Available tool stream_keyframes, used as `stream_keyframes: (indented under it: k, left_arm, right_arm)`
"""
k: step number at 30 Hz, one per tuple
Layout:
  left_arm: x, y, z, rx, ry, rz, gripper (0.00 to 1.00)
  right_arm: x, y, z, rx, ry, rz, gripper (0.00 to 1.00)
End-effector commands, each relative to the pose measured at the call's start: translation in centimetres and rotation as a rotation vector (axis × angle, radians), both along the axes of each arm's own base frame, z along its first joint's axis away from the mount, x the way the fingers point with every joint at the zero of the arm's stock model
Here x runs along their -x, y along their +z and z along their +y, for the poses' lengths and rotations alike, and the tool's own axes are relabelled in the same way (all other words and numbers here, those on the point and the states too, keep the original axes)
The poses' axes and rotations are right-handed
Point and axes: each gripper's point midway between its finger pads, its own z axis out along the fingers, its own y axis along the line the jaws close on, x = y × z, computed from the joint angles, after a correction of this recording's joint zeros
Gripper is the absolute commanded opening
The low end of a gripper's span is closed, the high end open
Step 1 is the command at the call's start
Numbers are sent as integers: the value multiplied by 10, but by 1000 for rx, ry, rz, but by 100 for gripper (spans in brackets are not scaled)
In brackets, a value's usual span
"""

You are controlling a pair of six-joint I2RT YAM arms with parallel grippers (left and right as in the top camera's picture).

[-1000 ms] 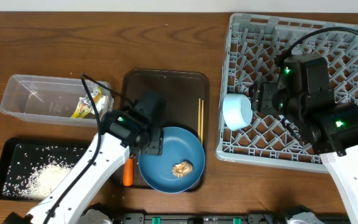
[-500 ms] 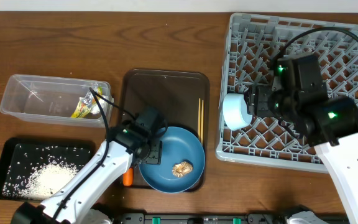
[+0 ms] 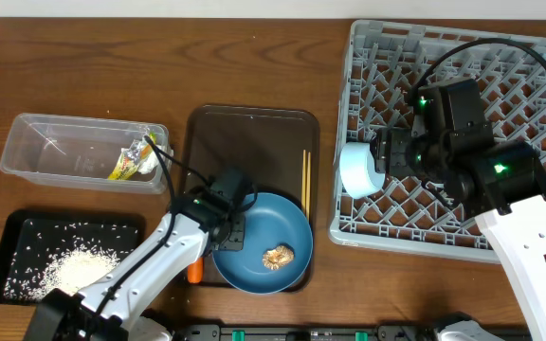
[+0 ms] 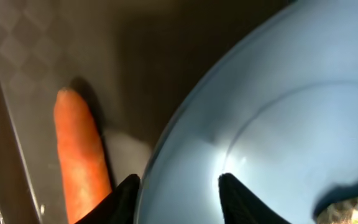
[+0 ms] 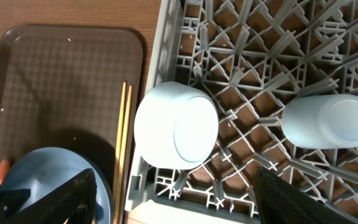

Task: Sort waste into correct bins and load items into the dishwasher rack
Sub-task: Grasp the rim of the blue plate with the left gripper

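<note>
1. From overhead, we see the left tool [image 3: 233, 232] at the left rim of the blue plate [image 3: 263, 220]. The plate lies on the brown serving tray [image 3: 254, 133] and carries the food lump [image 3: 278, 255]. The carrot [image 3: 194, 272] lies just beside the plate, and the chopsticks [image 3: 304, 182] lie at the tray's right. The wrapper [image 3: 133, 161] sits in the clear tub [image 3: 55, 128], and the rice [image 3: 69, 267] is in the black tray [image 3: 27, 229]. The right tool [image 3: 387, 156] hangs over the grey rack [image 3: 463, 47], beside the light blue bowl [image 3: 358, 170].
2. In the left wrist view, the tool's fingers [image 4: 126, 196] stand either side of the plate's rim. We cannot tell whether they clamp it.
3. In the right wrist view, the tool's fingers stand wide apart, holding nothing. The bowl lies tipped among the pegs at the rack's left edge, and a small blue cup [image 5: 328, 121] lies to its right.
</note>
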Motion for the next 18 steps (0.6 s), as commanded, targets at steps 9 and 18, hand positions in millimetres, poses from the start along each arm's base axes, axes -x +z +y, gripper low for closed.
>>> stream_keyframes:
  k: [9,18]
  left_arm:
    - [-20,-15,-6,-2,-31,-39,10]
    - [-31,-11,9,32,56,-42,6]
  right_arm:
    - [0,2,0,3,17,-7,75]
    - [-1,3,1,1,16,-12,75]
